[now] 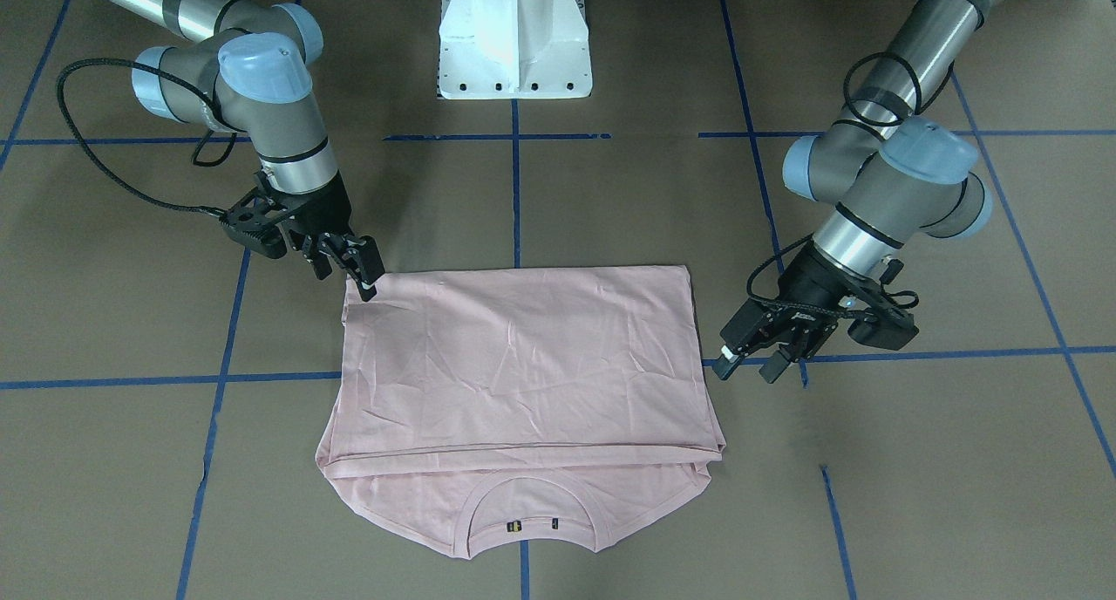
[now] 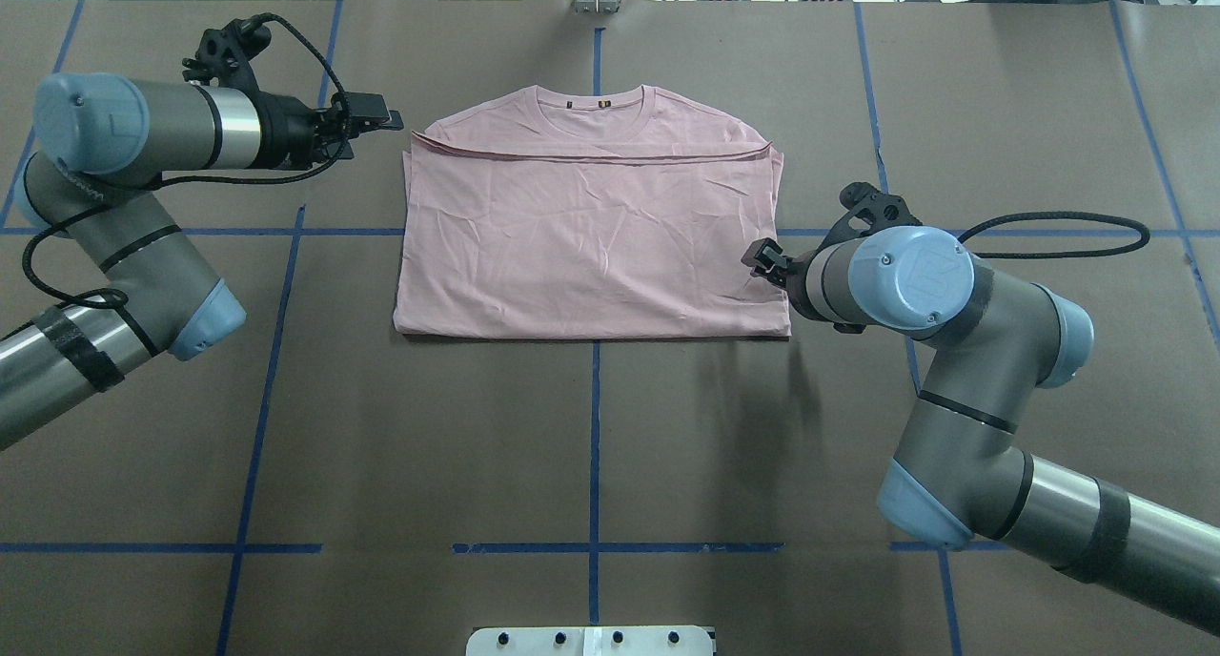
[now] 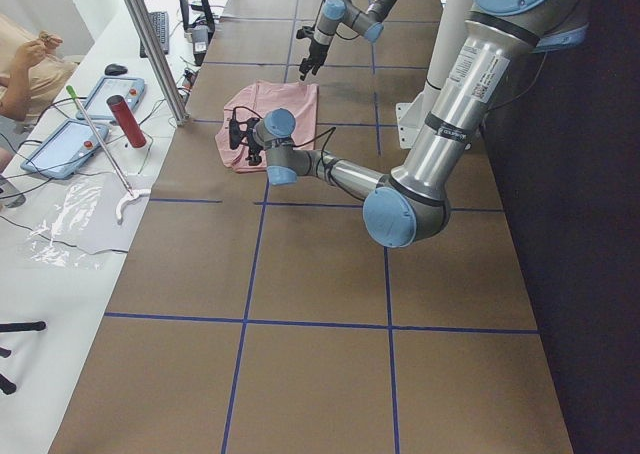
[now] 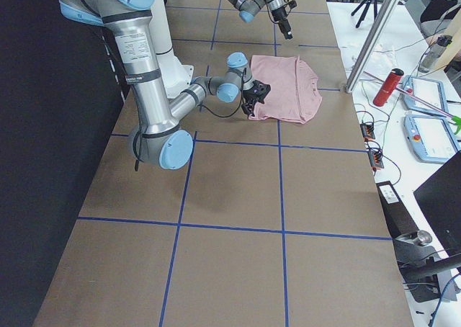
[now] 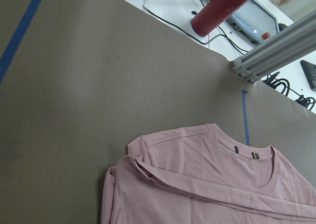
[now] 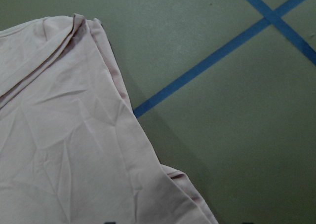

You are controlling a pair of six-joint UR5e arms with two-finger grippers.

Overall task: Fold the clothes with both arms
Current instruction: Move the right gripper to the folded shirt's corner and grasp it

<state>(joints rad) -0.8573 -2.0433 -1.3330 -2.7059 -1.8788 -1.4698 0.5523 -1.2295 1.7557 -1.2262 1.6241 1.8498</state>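
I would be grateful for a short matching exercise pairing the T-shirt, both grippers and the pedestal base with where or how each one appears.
Things:
1. T-shirt
2. left gripper
3. right gripper
4. pedestal base

Descriptions:
A. white, on the robot's side of the shirt
B. at the shirt's corner nearer the robot
C. pale pink, folded flat, collar showing
D. beside the shirt, off the cloth

Pairs: 1-C; 2-D; 3-B; 4-A.
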